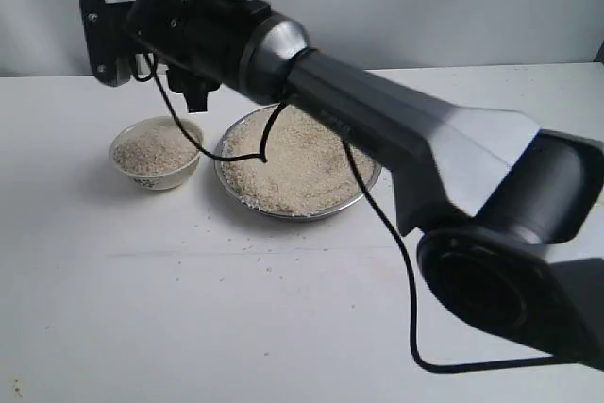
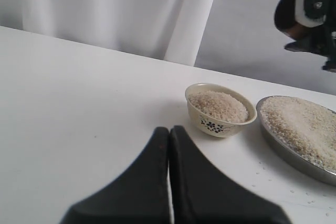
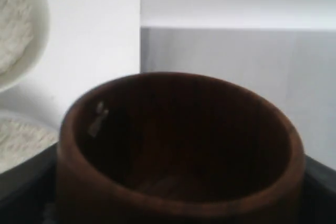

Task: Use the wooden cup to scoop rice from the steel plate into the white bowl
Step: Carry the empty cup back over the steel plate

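White counter (image 1: 104, 309), plain, backed by a pale wall and a hanging white curtain (image 2: 105, 9). Item one: white bowl (image 1: 160, 179), dark flower motif on its side, standing just beside the steel plate (image 1: 283, 212) and apart from it; filled with rice (image 1: 151, 148) nearly to the rim. Item two: steel plate, holding a broad, uneven bed of rice across most of its floor. Item three: wooden cup (image 3: 178, 129), clamped between the right fingers (image 3: 23, 192) and held in the air above the counter near bowl and plate; inside dark and empty save for a grain or two stuck to the wall. Left fingers (image 2: 147, 182): pressed together, holding nothing, well above the counter and well apart from the bowl. Progress, as judged: the bowl looks about full, so the transfer seems largely done; at most a small top-up is left, and more would likely spill. Incidentals: loose grains (image 1: 250, 250) scattered on the counter around the plate; a black cable (image 1: 411, 299) hanging from the right arm (image 1: 396, 139) and looping over the plate's rice, where it could drag through the heap on another scoop. Nothing else stands between cup, plate and bowl.
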Tool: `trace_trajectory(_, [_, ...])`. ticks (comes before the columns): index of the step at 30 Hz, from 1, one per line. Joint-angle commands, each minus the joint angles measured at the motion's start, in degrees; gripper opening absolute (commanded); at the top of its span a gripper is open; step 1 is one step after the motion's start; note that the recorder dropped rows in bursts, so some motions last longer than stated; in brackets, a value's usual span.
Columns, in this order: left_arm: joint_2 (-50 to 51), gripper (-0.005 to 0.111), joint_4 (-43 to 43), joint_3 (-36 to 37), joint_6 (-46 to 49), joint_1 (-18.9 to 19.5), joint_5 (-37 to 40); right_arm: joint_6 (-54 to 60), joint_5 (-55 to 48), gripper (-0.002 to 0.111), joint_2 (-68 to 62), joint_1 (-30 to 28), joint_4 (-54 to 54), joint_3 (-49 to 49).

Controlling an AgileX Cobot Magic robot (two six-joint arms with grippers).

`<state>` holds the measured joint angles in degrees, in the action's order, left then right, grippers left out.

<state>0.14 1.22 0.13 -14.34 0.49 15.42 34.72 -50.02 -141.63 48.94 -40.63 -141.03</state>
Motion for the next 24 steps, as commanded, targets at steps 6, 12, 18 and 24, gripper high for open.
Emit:
trace_trajectory(6, [-0.14,0.000,-0.19,-0.13,-0.19,-0.35,-0.19,12.56,-19.94,0.000,3.43,-4.95,18.89,0.35])
trace_trajectory(12, [-0.14,0.000,-0.19,-0.13,-0.19,-0.35,-0.19,14.57,-19.94,0.000,3.30,-4.95,20.71,5.69])
trace_trajectory(18, [-0.14,0.000,-0.19,-0.13,-0.19,-0.35,-0.19,14.57,-16.18,0.000,3.30,-4.95,26.54,8.70])
trace_trajectory(24, [-0.14,0.000,-0.19,-0.13,-0.19,-0.35,-0.19,14.57,-9.17,0.000,0.71,-4.95,27.84,8.59])
